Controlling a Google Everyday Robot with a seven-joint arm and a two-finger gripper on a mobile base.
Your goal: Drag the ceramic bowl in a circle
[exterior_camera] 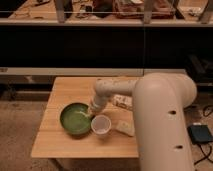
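The ceramic bowl (75, 119) is a wide, shallow, glossy green bowl on the left half of the wooden table (65, 90). My gripper (92, 112) reaches down from the white arm and rests at the bowl's right rim. A small white cup (100, 124) stands right next to the bowl's right edge, just below the gripper.
A pale packet (126, 128) lies right of the cup and a patterned packet (122, 101) sits behind it, partly hidden by my arm (160, 120). Dark shelving stands behind the table. A blue box (201, 134) lies on the floor at right.
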